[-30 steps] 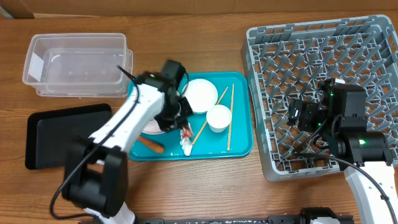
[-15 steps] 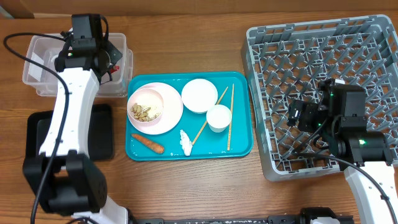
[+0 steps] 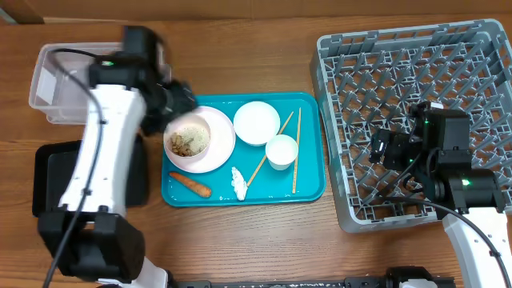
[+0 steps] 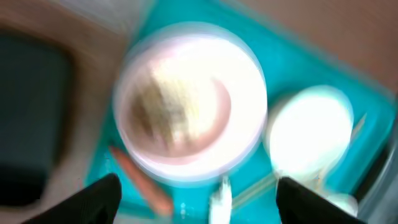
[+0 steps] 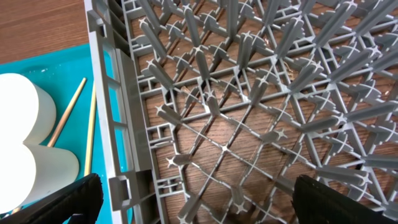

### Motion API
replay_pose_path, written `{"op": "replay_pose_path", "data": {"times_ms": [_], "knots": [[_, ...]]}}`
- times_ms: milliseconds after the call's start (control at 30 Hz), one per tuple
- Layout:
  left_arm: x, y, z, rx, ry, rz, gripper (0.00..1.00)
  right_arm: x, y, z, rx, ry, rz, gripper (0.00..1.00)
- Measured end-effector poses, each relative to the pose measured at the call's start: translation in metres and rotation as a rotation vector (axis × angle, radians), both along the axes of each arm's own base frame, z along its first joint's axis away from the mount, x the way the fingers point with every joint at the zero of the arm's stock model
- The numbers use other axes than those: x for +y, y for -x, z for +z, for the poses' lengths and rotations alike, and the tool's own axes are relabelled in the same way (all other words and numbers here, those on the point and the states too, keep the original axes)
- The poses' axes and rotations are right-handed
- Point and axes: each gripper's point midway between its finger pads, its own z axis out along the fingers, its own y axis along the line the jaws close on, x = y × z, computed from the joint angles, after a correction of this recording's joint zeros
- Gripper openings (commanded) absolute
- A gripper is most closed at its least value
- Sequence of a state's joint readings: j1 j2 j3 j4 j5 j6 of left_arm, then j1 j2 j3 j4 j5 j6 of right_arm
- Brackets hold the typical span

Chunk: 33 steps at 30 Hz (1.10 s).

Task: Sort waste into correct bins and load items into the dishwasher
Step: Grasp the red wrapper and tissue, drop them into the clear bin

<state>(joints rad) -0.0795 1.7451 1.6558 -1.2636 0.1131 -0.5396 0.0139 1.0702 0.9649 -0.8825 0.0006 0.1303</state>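
My left gripper (image 3: 174, 104) hangs open and empty over the left end of the teal tray (image 3: 312, 188), by the pale-pink bowl (image 3: 220, 144) of nut-shell scraps (image 3: 189, 140). Its blurred wrist view shows that bowl (image 4: 186, 112), the carrot (image 4: 140, 186) and the tissue wad (image 4: 221, 199) below the open left gripper (image 4: 208, 205). On the tray lie the carrot (image 3: 190, 185), tissue (image 3: 238, 184), white bowl (image 3: 256, 122), cup (image 3: 282, 150) and chopsticks (image 3: 296, 152). My right gripper (image 3: 382, 148) is open over the dishwasher rack (image 3: 416, 72); its wrist view shows the right gripper (image 5: 205, 205) empty above the rack's grid (image 5: 249, 124).
The clear tub (image 3: 72, 76) stands at the back left, partly covered by my left arm. The black tray (image 3: 52, 180) lies in front of it. Bare wooden table shows along the front edge. The rack's near wall (image 5: 112, 93) borders the teal tray (image 5: 62, 68).
The left arm went from the tray to the clear tub and swung back over the pink bowl. Its jaws have opened. The red wrapper is gone from the tray. The right arm has not moved.
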Motion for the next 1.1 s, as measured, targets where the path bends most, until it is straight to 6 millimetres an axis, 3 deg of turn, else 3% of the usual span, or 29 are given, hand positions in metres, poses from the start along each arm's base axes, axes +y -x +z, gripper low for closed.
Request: {"op": "replay_pose_path", "data": {"times_ms": [67, 167, 367, 567, 667, 900, 933, 1000, 1100], "knots": [[-0.046, 0.028, -0.018, 0.087, 0.016, -0.12, 0.84, 0.0, 0.0, 0.0, 0.0, 0.0, 0.0, 1.0], [-0.085, 0.054, -0.043, 0.157, 0.027, -0.184, 0.82, 0.0, 0.0, 0.0, 0.0, 0.0, 0.0, 1.0], [-0.118, 0.096, -0.098, 0.237, 0.009, -0.24, 0.78, 0.0, 0.004, -0.002, 0.019, 0.0, 0.0, 1.0], [-0.119, 0.11, -0.136, 0.229, -0.023, -0.259, 0.72, 0.0, 0.007, -0.005, 0.034, 0.001, 0.0, 1.0], [-0.115, 0.111, -0.146, 0.218, -0.036, -0.257, 0.53, 0.0, 0.007, -0.005, 0.035, 0.0, -0.001, 1.0], [-0.113, 0.111, -0.161, 0.189, -0.035, -0.25, 0.38, 0.0, 0.007, -0.005, 0.035, 0.0, 0.0, 1.0], [-0.113, 0.111, -0.163, 0.188, -0.037, -0.249, 0.31, 0.0, 0.007, -0.005, 0.035, 0.0, 0.0, 1.0], [-0.111, 0.114, -0.166, 0.195, -0.04, -0.245, 0.07, 0.0, 0.007, -0.005, 0.035, 0.0, 0.0, 1.0], [-0.11, 0.116, -0.167, 0.201, -0.041, -0.24, 0.04, 0.0, 0.007, -0.005, 0.035, 0.0, 0.0, 1.0]]}}
